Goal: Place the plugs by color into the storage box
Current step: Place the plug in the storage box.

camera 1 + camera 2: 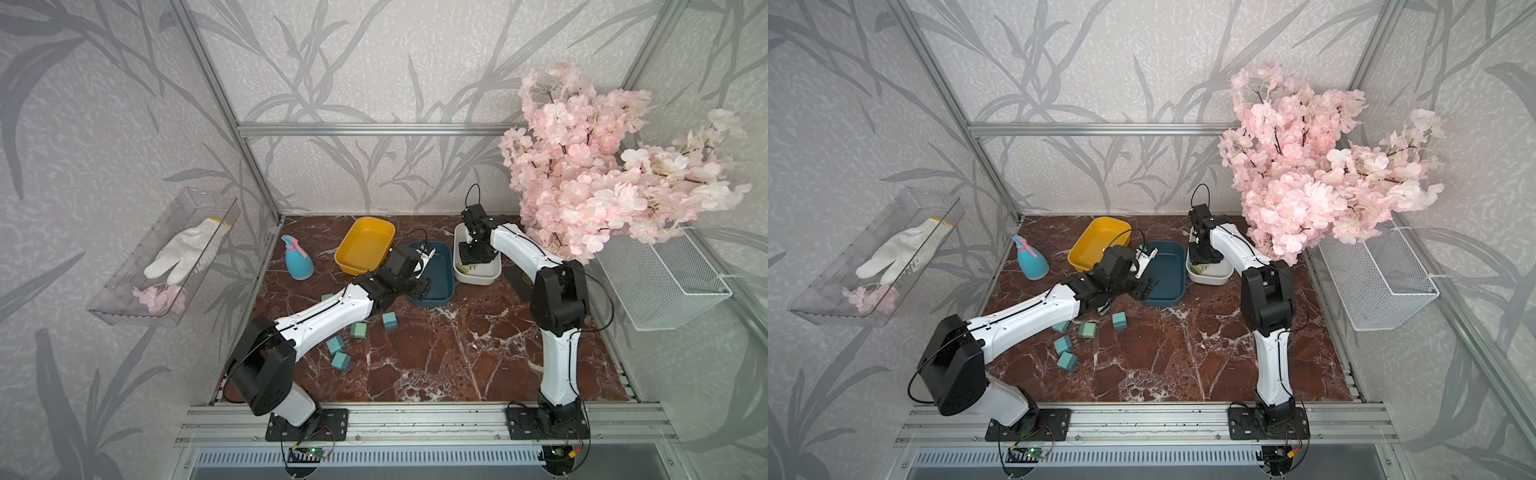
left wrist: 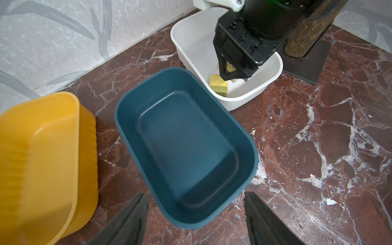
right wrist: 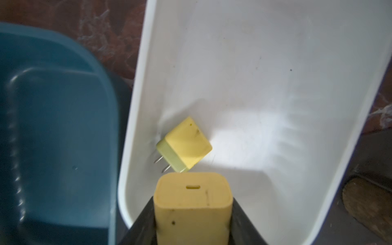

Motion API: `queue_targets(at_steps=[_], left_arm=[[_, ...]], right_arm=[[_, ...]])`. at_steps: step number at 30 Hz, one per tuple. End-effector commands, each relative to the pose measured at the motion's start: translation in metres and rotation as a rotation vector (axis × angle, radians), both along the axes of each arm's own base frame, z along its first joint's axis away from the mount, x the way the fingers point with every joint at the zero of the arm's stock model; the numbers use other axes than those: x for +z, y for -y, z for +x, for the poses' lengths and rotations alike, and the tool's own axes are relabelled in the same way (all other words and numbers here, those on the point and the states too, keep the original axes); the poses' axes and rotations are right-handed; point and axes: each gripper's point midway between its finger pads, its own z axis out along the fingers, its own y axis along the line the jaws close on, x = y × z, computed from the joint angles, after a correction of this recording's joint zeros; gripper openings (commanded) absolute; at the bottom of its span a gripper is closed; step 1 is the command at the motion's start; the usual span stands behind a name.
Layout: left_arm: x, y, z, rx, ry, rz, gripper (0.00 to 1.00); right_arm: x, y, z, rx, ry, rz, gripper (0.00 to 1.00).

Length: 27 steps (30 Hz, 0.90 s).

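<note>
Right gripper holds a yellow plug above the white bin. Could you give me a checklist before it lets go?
1. Right gripper shut on held plug: ok.
2. Held plug above white bin, inside its rim: ok.
3. Colour matches: second plug, also yellow, lies in this bin: ok.
4. Landing spot free of second plug, which lies close by: cannot tell.
5. Left gripper open, holding nothing, over blue bin, apart from right gripper: ok.
</note>
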Motion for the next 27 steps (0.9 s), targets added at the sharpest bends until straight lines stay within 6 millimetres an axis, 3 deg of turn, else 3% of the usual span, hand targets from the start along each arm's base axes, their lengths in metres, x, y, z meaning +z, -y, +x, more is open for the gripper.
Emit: queue_targets(at_steps=[1,10,15,20,27], left_arm=[[0.002,0.004,0.006,-0.021,0.006,0.006,0.75],[-0.009,0.019,0.014,-0.014,-0.034,-0.039,0.75],[-0.012,0.01,0.02,0.02,-0.039,-0.013,0.75],[-0.014,0.007,0.021,0.029,-0.045,-0.005,0.75],[-0.003,0.0,0.024,0.081,-0.035,-0.016,0.75]], right_arm=[[-0.003,0.011,0.013,-0.003,-0.009,-0.011,0.37],[-0.025,0.032,0.03,-0.037,-0.032,-0.015,0.38],[-0.039,0.033,0.033,-0.046,-0.054,-0.017,0.41],[-0.04,0.035,0.034,-0.045,-0.051,-0.029,0.42],[-0.024,0.032,0.027,-0.035,-0.05,-0.011,0.53]])
